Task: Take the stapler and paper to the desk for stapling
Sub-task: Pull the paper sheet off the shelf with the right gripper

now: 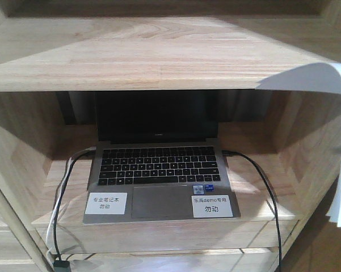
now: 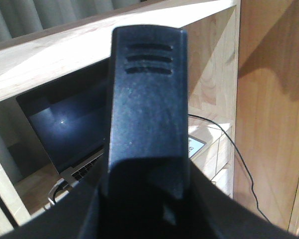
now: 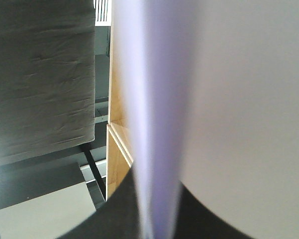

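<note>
The stapler [image 2: 147, 109] was matt black, with three darker grooves across its upper end. The paper [image 1: 323, 79] was plain white, shading to pale lilac along its curve in the right wrist view. The shelf unit [image 1: 159, 56] was light, honey-toned wood with a jointed plank grain. The laptop [image 1: 159, 164] had a black screen, black keys with pale legends and a silver-grey body. Its two labels [image 1: 106, 203] were white with black print. The cable [image 1: 266, 195] on its right was black. A wooden panel [image 2: 273, 124] was a warmer orange-brown.
</note>
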